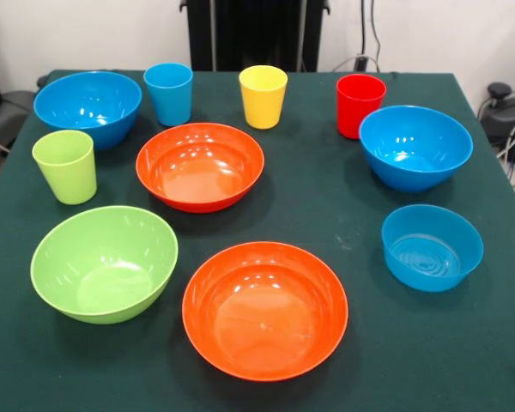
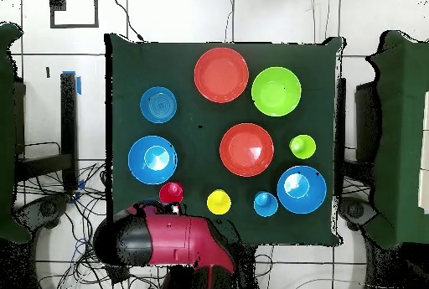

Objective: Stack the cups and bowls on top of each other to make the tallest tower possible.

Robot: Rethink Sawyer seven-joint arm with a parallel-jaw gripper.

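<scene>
- The cups, blue (image 1: 168, 93), yellow (image 1: 263, 95), red (image 1: 360, 104) and green (image 1: 65, 166), stand upright and apart along the table's (image 1: 326, 206) far part.
- The bowls, such as the near orange one (image 1: 264, 310), sit mouth-up, unstacked: no tower is begun.
- The arm (image 2: 163, 242) is above the table by the red cup; I cannot tell its gripper's state.

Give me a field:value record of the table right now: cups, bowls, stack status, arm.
cups: blue cup, yellow cup, red cup, green cup, all upright, apart
bowls: two orange, green bowl, two deep blue, small blue bowl
tower: none, nothing stacked
arm: above the table by the red cup
gripper: state cannot be told
</scene>
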